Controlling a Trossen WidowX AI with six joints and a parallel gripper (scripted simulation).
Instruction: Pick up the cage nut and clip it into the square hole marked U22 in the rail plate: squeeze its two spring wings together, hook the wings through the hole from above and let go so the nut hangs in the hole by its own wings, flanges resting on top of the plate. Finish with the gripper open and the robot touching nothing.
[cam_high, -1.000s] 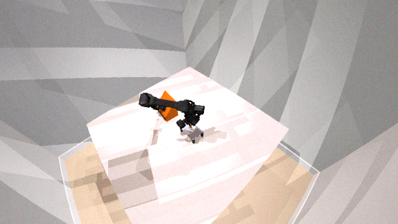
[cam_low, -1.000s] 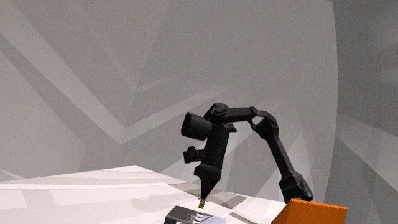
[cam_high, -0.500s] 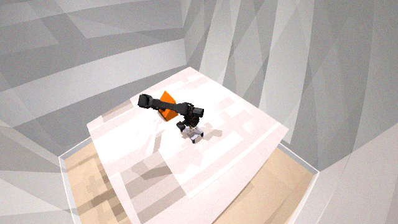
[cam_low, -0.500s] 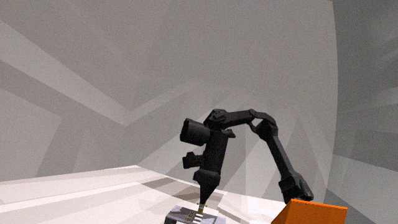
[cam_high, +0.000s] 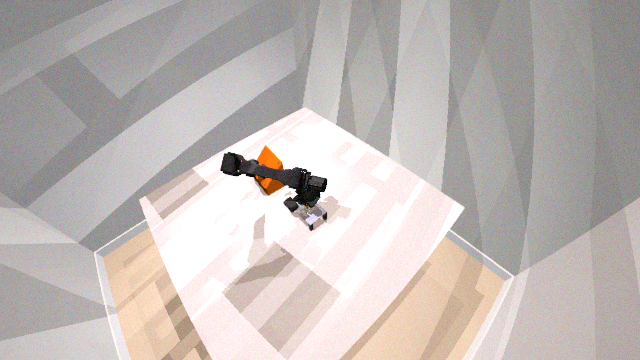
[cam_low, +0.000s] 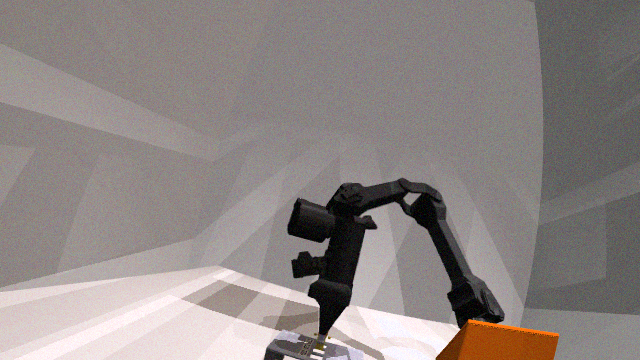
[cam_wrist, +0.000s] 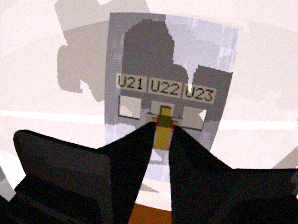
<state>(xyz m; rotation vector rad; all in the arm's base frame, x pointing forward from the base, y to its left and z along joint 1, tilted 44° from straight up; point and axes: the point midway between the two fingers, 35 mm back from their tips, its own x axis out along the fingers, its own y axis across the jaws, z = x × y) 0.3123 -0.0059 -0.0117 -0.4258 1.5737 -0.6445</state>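
Cage nut pinched above the rail plate at U22

In the wrist view, the U21 hole stands left of the brass cage nut (cam_low: 320, 345) (cam_wrist: 163, 135), whose long axis runs up and down the picture, one end toward the U22 label. The gripper (cam_high: 307, 205) (cam_low: 322, 336) (cam_wrist: 162, 129), nearly closed, grips it over the rail plate (cam_high: 316, 218) (cam_low: 288, 346) (cam_wrist: 145, 55). The nut partly hides the middle hole; whether its wings enter is unclear. Rightward, U23's hole shows. The exterior view crops the plate.

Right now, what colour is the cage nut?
Mostly yellow, with a darker olive upper part; the wrist view shows the nut best.
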